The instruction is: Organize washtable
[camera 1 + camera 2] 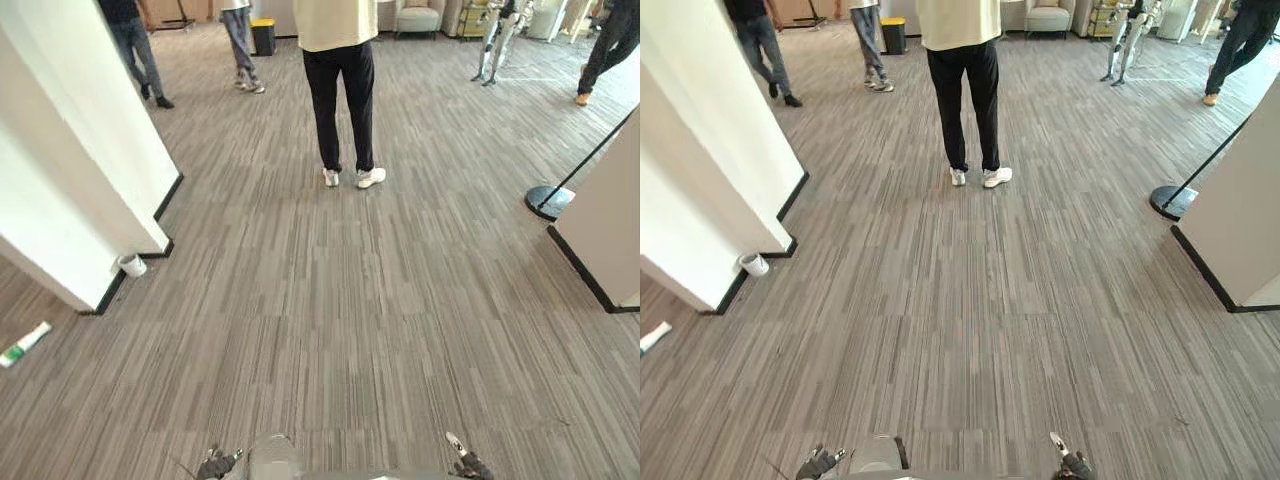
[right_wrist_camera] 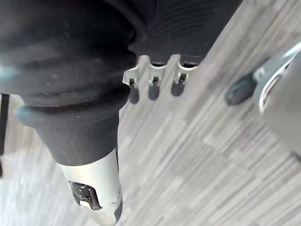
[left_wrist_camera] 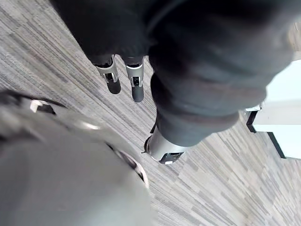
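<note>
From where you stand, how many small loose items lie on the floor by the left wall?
2. A white cup at the foot of the white wall, by its corner; a white-and-green tube nearer you, further left. The wall may hide others.

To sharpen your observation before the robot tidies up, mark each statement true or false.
1. A person in white shoes stands on the carpet ahead of the robot. True.
2. The white cup sits on a table. False: it is on the carpet at the corner of the white partition.
3. The left hand grips the green-and-white tube. False: the tube lies on the carpet to the robot's far left, and the hand is open and empty.
4. A bin with a yellow top stands far behind the person. True.
</note>
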